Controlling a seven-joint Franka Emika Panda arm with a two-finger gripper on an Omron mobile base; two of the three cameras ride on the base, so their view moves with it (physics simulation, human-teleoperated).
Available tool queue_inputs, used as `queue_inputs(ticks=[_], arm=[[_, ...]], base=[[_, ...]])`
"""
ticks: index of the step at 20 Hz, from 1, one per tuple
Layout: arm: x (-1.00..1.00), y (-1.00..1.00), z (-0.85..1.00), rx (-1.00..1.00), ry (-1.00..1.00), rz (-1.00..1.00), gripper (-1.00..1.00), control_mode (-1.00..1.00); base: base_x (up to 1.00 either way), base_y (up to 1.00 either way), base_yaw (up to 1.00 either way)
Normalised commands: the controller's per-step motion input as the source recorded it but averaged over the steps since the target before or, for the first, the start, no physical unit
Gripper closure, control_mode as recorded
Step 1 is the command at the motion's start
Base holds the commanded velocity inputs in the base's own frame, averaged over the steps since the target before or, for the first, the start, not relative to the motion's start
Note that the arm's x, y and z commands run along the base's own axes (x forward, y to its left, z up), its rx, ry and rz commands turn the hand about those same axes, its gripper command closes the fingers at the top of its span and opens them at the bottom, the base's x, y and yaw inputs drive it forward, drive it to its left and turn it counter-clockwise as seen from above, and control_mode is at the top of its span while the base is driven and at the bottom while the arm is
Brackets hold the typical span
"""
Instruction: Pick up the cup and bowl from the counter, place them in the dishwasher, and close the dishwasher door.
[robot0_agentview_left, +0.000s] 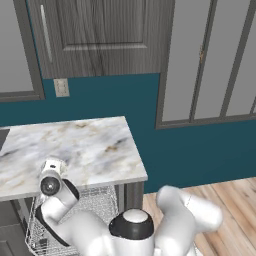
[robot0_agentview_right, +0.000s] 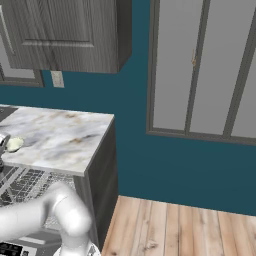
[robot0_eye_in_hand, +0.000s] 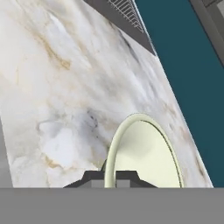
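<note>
Lifted above the counter (robot0_eye_in_hand: 65, 87), the bowl (robot0_eye_in_hand: 148, 157) has its rim pinched between the gripper (robot0_eye_in_hand: 110, 178) fingers, jaws clamped on it. Bowl shows at the counter's left end in the right base view (robot0_agentview_right: 14, 144). Dishwasher (robot0_agentview_left: 95, 205) rack is pulled out below the front edge.

wall (robot0_agentview_left: 200, 150): teal | floor (robot0_agentview_right: 175, 230): light wood planks | upper cabinet (robot0_agentview_left: 100, 35): dark wood-grain

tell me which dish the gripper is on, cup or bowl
The bowl: pale greenish-white and shallow, its rim sits between the shut gripper's tips above the counter.
</note>
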Motion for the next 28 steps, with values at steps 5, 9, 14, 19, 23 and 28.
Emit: queue_inputs(ticks=[5, 9, 14, 19, 23, 28], arm=[[-0.65, -0.09, 0.0, 0.0, -0.01, 0.0, 1.0, -1.0], [-0.72, -0.07, 0.0, 0.0, -0.02, 0.0, 1.0, -1.0], [-0.68, 0.0, 0.0, 0.0, 0.0, 0.0, 1.0, -1.0], [-0.57, 0.0, -0.03, 0.0, 0.0, 0.0, 1.0, -1.0], [-0.46, -0.01, -0.15, 0.0, 0.0, 0.0, 1.0, -1.0], [-0.09, -0.09, -0.32, 0.0, 0.0, 0.0, 1.0, -1.0]], base=[[0.0, 0.0, 0.0], [0.0, 0.0, 0.0], [0.0, 0.0, 0.0], [0.0, 0.0, 0.0], [0.0, 0.0, 0.0], [0.0, 0.0, 0.0]])
